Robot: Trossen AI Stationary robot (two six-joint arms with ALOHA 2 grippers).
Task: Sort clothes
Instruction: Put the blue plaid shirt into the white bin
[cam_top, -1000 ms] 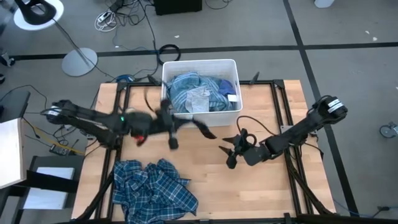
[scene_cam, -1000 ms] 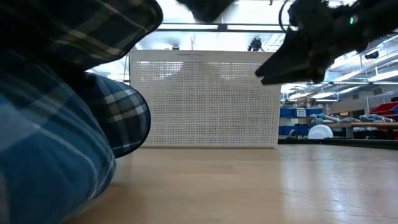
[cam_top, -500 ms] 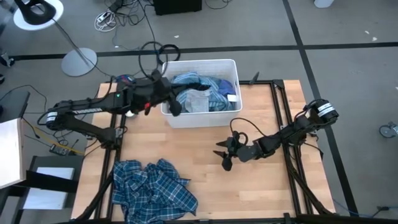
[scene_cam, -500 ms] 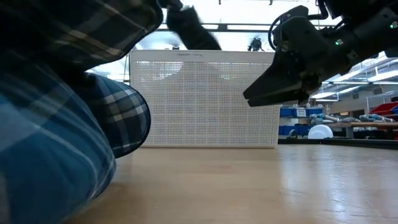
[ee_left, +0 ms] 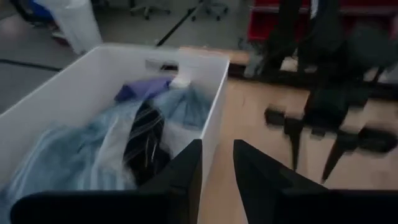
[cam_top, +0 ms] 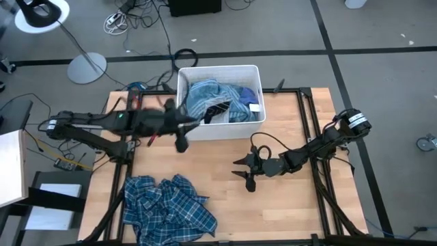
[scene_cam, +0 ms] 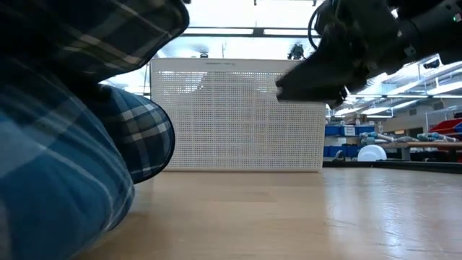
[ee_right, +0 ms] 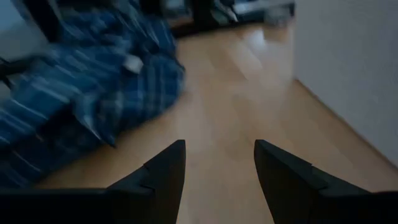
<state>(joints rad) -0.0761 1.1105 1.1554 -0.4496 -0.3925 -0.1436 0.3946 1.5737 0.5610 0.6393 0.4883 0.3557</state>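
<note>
Lying at the table's near-left corner, the plaid shirt (cam_top: 169,208) is spreading in a crumpled heap on the bare wooden table (cam_top: 225,212), and it is filling the left of the low view (scene_cam: 65,144). The right gripper (cam_top: 243,171) is hovering over the middle of the table, right of the shirt and apart from it, with its jaws standing wide and holding nothing; the right wrist view is showing the shirt (ee_right: 81,99) beyond its two spread fingers (ee_right: 158,180). The left gripper (cam_top: 181,134) is hanging at the bin's near-left corner, its jaws narrowly parted and empty. Farther back, the white bin (cam_top: 255,75) is holding the striped shirt (cam_top: 205,96), a black piece (cam_top: 217,111) and other bunched clothes (cam_top: 240,102).
</note>
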